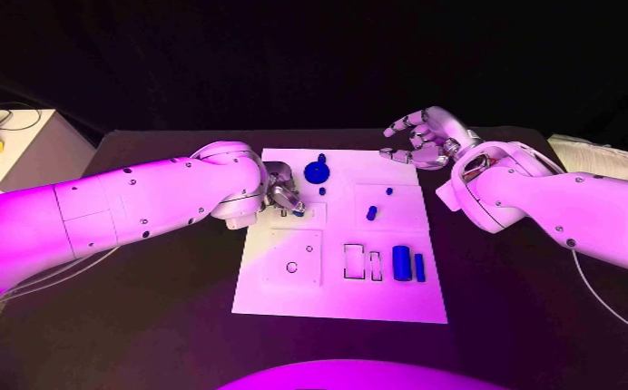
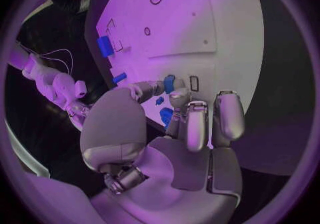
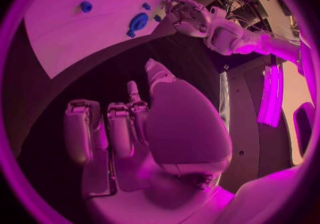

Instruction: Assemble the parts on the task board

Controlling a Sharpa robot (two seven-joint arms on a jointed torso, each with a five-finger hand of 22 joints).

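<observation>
Okay, I've got my left hand [image 1: 279, 192] down on the task board [image 1: 343, 295], fingertips pinching a small blue part [image 2: 170, 83] just beside the round blue disc [image 1: 317, 172]; my right hand [image 1: 421, 139] hovers off the board's far corner, fingers spread, holding nothing, with two blue bars [image 1: 408, 264] lying near the board's front edge

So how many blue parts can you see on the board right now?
8 at least: disc and peg at the far edge, a dot below them, two mid-board, one in my left fingertips, two bars near edge. The left hand may hide more.
</observation>
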